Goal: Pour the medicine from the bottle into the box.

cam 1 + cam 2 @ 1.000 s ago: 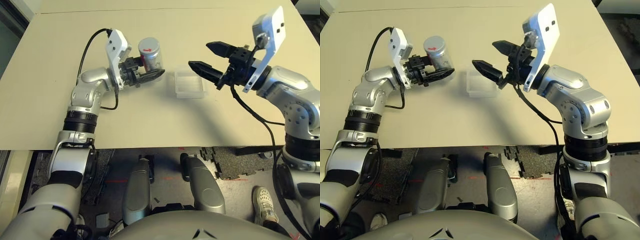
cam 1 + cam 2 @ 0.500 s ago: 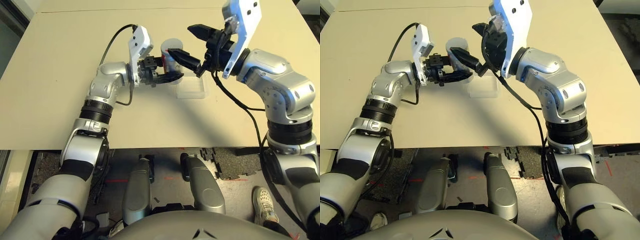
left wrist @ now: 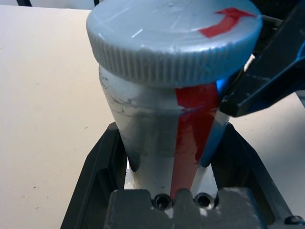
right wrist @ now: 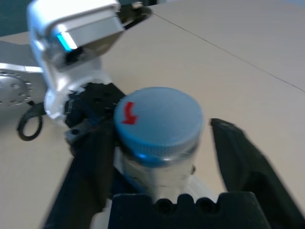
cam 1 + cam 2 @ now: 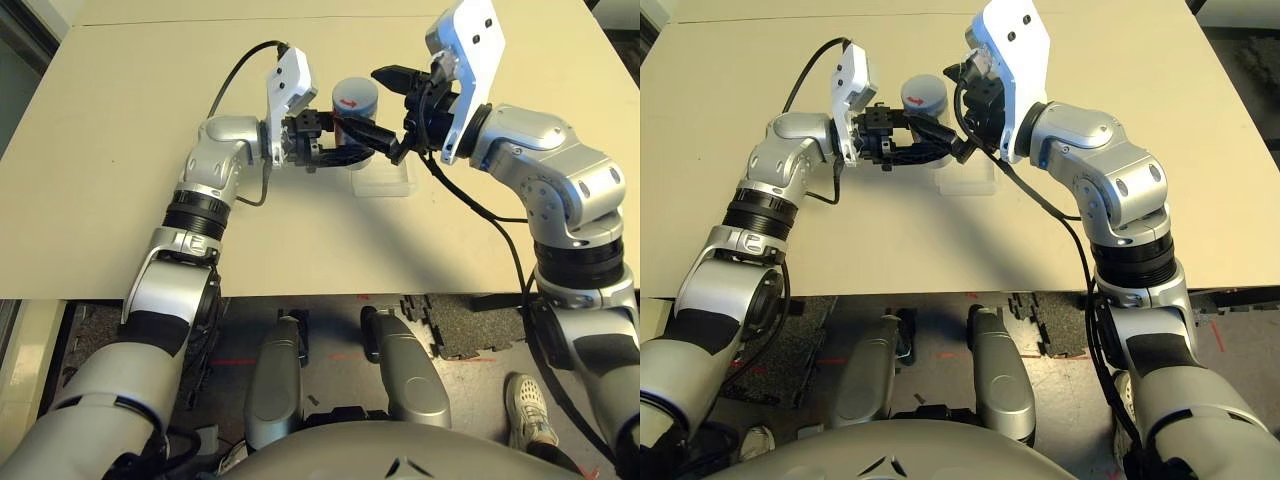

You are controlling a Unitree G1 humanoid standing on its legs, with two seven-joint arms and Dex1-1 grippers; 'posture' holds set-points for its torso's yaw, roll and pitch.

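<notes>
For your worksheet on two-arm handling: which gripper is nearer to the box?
Right, by a narrow margin. The right gripper hangs above the box's far edge, open around the bottle's cap. The left gripper holds the bottle beside the box's far left corner.

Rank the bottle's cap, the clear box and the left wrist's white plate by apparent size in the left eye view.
1. White plate, though it is raised nearer the camera, so unsure.
2. Box, partly hidden by the grippers.
3. Cap, smallest.
</notes>
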